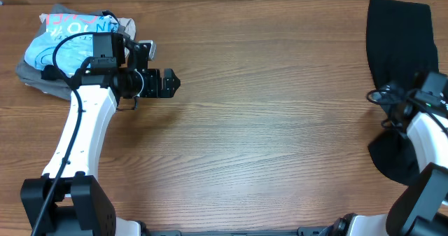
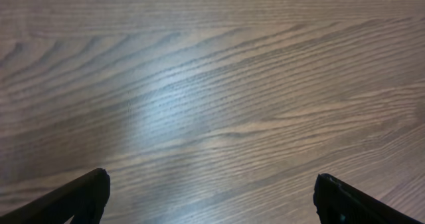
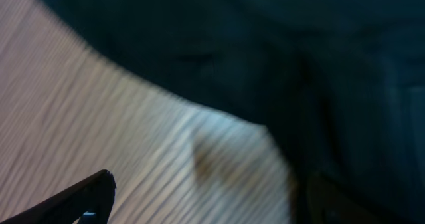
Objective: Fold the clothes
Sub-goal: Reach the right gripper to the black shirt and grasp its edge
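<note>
wood-grain table (image 1: 266,124) (black clothes (image 1: 399,47) at edge)

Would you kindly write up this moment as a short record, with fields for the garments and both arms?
black garment: lies at the right edge of the table, partly out of frame
left gripper: open, over bare wood, holding nothing
right gripper: open, at the black garment's edge; wrist view blurred
other clothes: light blue printed shirt on a grey garment, far-left corner
</note>
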